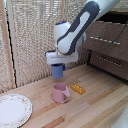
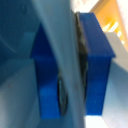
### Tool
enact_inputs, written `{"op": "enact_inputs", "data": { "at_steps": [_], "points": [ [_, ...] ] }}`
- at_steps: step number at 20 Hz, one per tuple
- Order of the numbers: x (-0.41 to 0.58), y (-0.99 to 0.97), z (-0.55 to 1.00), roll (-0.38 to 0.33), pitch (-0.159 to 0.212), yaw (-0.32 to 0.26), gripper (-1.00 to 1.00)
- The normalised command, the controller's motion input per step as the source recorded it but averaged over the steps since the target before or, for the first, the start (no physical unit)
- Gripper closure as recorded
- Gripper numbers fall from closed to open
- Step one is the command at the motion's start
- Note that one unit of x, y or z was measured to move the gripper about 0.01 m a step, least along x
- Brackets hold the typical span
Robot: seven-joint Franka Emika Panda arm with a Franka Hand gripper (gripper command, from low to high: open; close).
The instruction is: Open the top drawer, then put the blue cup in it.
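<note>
In the exterior view my gripper hangs above the wooden table, shut on the blue cup, which is lifted clear of the surface. The dark brown dresser stands at the exterior view's right, and its top drawer with a thin silver bar handle seems to jut out a little past the drawer below; I cannot tell how far it is open. Up close in the wrist view, two dark blue fingers pinch the wall of the blue cup between them, with my gripper closed on it.
A pink cup stands on the table right below the lifted cup. Beside it lies a small orange block. A white plate sits at the exterior view's front left. The lower drawer is shut. A bamboo blind hangs behind.
</note>
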Motion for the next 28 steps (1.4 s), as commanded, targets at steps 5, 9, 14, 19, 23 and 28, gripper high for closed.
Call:
{"op": "enact_inputs", "data": {
  "at_steps": [5, 9, 14, 19, 23, 28],
  "points": [
    [0.267, 0.01, 1.00, -0.032, 0.000, -0.204, 1.00],
    [0.306, 0.07, 1.00, -0.081, 0.000, -0.223, 1.00],
    [0.217, 0.03, 0.99, -0.095, 0.000, -0.267, 1.00],
    [0.186, 0.01, 0.98, -0.091, 0.000, -0.280, 1.00],
    [0.181, 0.00, 0.99, -0.078, 0.002, -0.280, 1.00],
    [0.192, -0.03, 1.00, -0.046, 0.010, -0.250, 1.00]
  ]
}}
